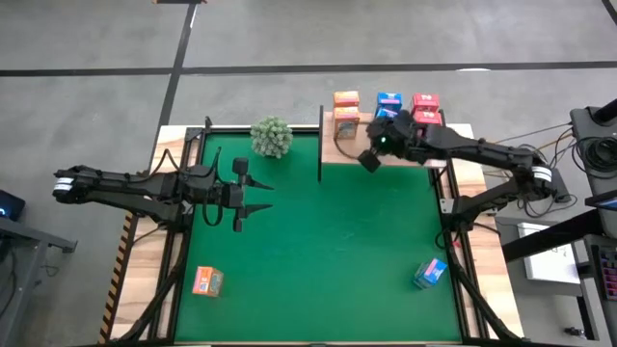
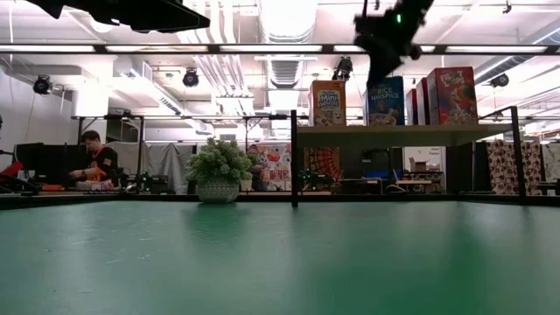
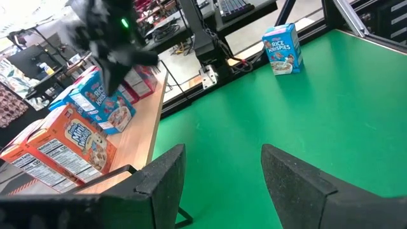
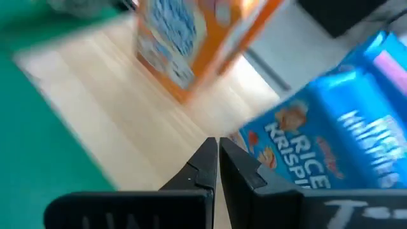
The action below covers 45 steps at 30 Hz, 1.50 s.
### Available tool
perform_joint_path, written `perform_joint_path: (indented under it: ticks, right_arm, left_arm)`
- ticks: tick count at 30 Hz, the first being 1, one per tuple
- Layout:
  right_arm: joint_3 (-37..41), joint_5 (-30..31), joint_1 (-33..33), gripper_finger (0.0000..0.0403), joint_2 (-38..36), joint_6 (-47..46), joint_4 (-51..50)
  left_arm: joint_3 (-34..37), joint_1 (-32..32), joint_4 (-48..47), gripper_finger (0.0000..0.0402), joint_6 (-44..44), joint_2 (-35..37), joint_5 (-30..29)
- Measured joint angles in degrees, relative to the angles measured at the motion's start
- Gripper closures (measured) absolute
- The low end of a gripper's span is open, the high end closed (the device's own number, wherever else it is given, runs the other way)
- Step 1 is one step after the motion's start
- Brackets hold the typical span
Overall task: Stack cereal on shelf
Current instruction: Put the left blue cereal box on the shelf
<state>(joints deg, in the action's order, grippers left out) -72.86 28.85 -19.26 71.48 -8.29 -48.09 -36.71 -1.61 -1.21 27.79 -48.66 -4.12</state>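
Two stray cereal boxes sit near the surface's (image 1: 308,308) near edge: an orange box (image 1: 206,280) at 7 o'clock, a blue box (image 1: 430,273) at 5. Open green lies between. The left end effector (image 1: 262,196) hangs released at 9; the right end effector (image 1: 367,159) hangs clenched, empty, at the shelf's (image 1: 339,149) front edge, six boxes (image 1: 388,108) behind.
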Motion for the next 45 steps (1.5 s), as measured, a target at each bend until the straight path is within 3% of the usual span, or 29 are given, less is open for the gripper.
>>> perform_joint_path:
  ticks: [7, 18, 22, 27, 36, 41, 45]
  right_arm:
    - [-12.72, -7.36, -5.95, 0.0394, 0.02, -6.07, -11.68]
    - [-13.11, -14.87, -9.50, 0.0394, 0.33, -3.06, -14.76]
    - [-12.88, -13.13, -9.58, 0.0394, 0.58, -2.67, -16.61]
    - [-12.72, -6.15, -10.17, 0.0394, 1.36, 0.43, -19.46]
    - [-12.67, -1.36, -10.85, 0.0394, 1.51, 4.70, -18.43]
    - [-12.50, -2.43, -10.74, 0.0394, 1.51, 4.16, -18.48]
    - [-12.29, -7.25, -10.63, 0.0394, 1.51, 3.82, -18.45]
  left_arm:
    - [0.00, 0.00, 0.02, 0.0212, 0.00, 0.00, 0.00]
    - [0.00, 0.01, -0.02, 0.0212, 0.13, 0.00, 0.00]
    - [0.00, 0.01, -0.18, 0.0212, 0.15, 0.01, 0.00]
    - [0.00, 0.01, -0.16, 0.0212, 0.12, 0.00, 0.00]
    - [0.00, 0.01, -0.10, 0.0212, 0.05, 0.00, 0.00]
    - [0.00, 0.02, -0.10, 0.0212, 0.02, 0.00, 0.00]
    - [0.00, 0.02, -0.09, 0.0212, 0.02, 0.00, 0.02]
